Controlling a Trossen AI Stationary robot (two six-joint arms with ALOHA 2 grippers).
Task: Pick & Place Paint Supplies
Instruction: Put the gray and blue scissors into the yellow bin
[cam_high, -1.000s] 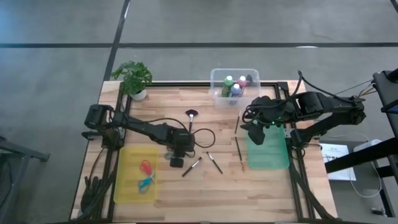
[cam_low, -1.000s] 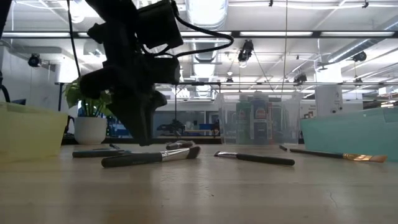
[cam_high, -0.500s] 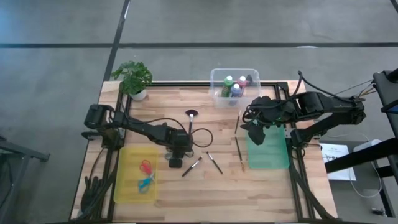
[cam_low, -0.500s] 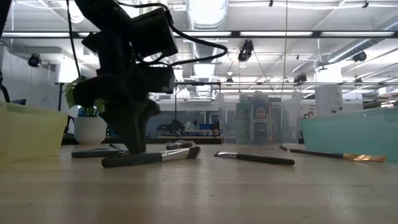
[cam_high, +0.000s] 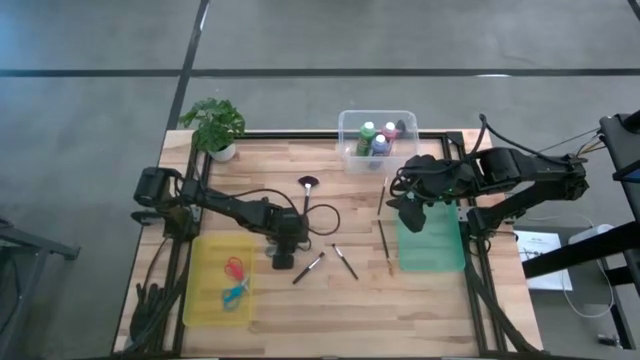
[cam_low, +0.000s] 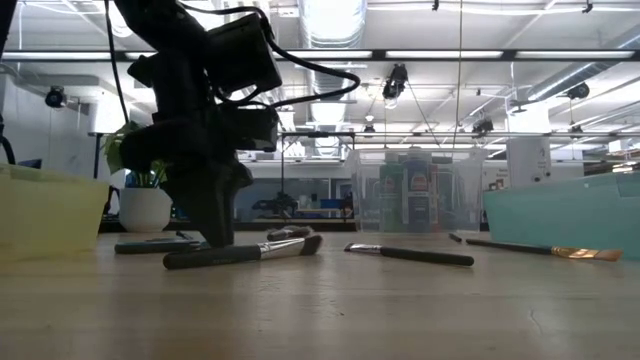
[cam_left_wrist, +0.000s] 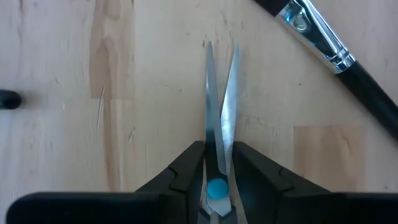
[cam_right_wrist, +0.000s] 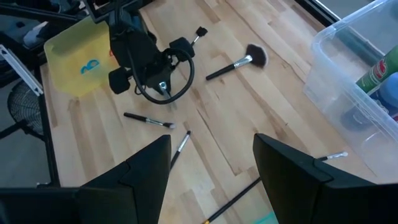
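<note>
High view: a light wooden slatted table (cam_high: 330, 300) carries all the items. At its left front lies a yellow translucent tray (cam_high: 205, 300) holding red-handled scissors (cam_high: 234, 267) and blue-handled scissors (cam_high: 234, 293); at its right lies a pale green translucent tray (cam_high: 432, 252). A clear plastic bin (cam_high: 349, 150) at the far edge holds a green white-capped paint bottle (cam_high: 367, 135), a blue one and a pink one. A potted green plant (cam_high: 213, 125) stands at the far left corner. The left gripper (cam_high: 283, 255), lowered to the table just right of the yellow tray, straddles a pair of steel-bladed scissors with a blue pivot (cam_left_wrist: 218, 163) with its part-open fingers (cam_left_wrist: 186, 171), blades slightly parted over the wood. The right gripper (cam_high: 412, 214) hovers above the green tray's far end, fingers (cam_right_wrist: 149, 165) spread and empty. Thin dark-handled brushes lie mid-table: a fan brush (cam_high: 307, 187), two brushes lying apart and a longer brush (cam_high: 384, 243) beside the green tray.
</note>
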